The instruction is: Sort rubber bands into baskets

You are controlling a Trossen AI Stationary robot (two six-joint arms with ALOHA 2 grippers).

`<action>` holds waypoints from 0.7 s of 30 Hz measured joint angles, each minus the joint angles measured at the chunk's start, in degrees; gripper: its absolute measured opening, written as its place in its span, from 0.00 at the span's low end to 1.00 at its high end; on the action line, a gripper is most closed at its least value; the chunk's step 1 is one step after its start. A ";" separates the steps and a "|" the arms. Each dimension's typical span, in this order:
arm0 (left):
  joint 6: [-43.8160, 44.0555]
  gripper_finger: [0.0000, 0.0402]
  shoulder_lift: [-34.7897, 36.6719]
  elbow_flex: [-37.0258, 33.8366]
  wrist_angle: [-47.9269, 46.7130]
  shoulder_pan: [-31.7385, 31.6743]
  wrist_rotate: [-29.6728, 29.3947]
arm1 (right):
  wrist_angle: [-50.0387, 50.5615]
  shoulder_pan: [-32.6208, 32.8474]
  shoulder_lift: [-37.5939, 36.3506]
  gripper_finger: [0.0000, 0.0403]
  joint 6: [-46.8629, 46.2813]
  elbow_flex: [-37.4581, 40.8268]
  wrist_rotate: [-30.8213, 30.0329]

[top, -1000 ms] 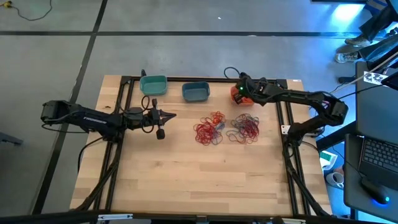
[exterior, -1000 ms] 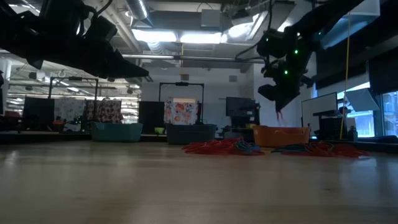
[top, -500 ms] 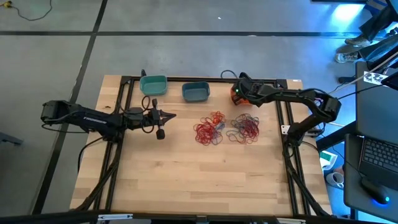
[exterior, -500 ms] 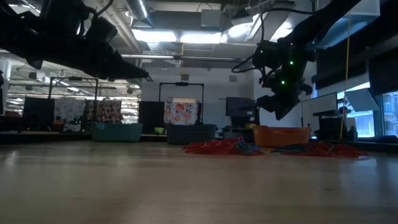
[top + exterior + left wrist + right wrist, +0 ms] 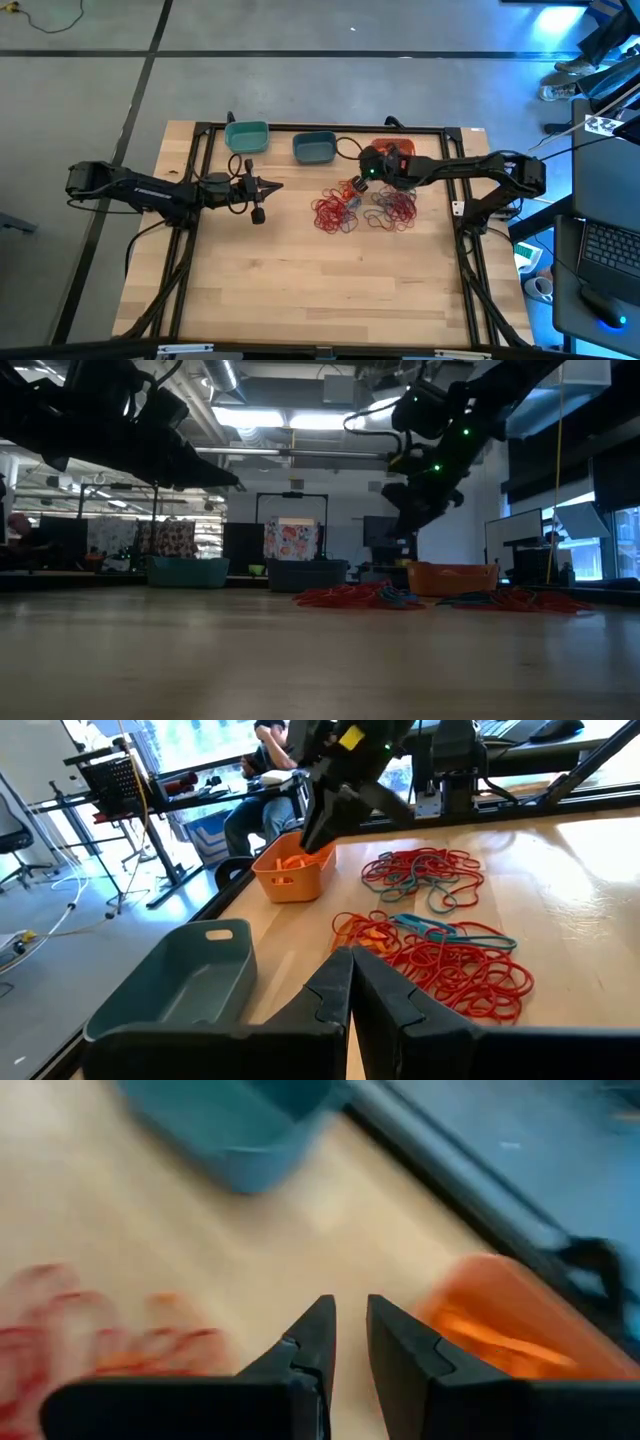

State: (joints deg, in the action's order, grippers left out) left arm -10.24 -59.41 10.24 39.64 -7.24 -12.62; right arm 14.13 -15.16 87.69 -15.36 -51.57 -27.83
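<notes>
From above, the near half of the table [image 5: 300, 290] lay bare. The rubber bands [image 5: 338, 208] sat in two heaps mid-table. The left gripper [image 5: 272, 186], clenched on nothing, waited beside them at the left. The right gripper [image 5: 357, 186], fingers a narrow gap apart and empty, hung over the heaps. Along the far edge stood the teal basket [image 5: 247, 136], blue basket [image 5: 315, 147] and orange basket [image 5: 392, 155]. Both wrist views showed orange bands inside the orange basket.
</notes>
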 joint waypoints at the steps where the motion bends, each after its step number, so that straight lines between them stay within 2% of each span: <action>1: 0.00 0.01 -0.01 0.00 0.00 0.01 0.00 | -1.14 0.23 0.30 0.16 0.48 0.00 1.61; 8: 0.00 0.01 0.01 0.00 0.02 -0.01 0.00 | -10.23 0.52 4.99 0.16 2.65 -0.02 11.98; 16: -0.14 0.01 0.00 0.00 0.02 -0.04 0.00 | -14.86 0.51 11.64 0.16 5.21 -0.06 17.00; 21: -0.15 0.01 0.00 0.00 0.02 -0.05 0.00 | -14.89 0.51 14.99 0.16 6.04 -1.56 17.38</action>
State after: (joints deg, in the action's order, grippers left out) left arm -10.39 -59.41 10.24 39.66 -7.29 -12.62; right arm -0.76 -14.66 102.68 -9.32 -53.13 -10.45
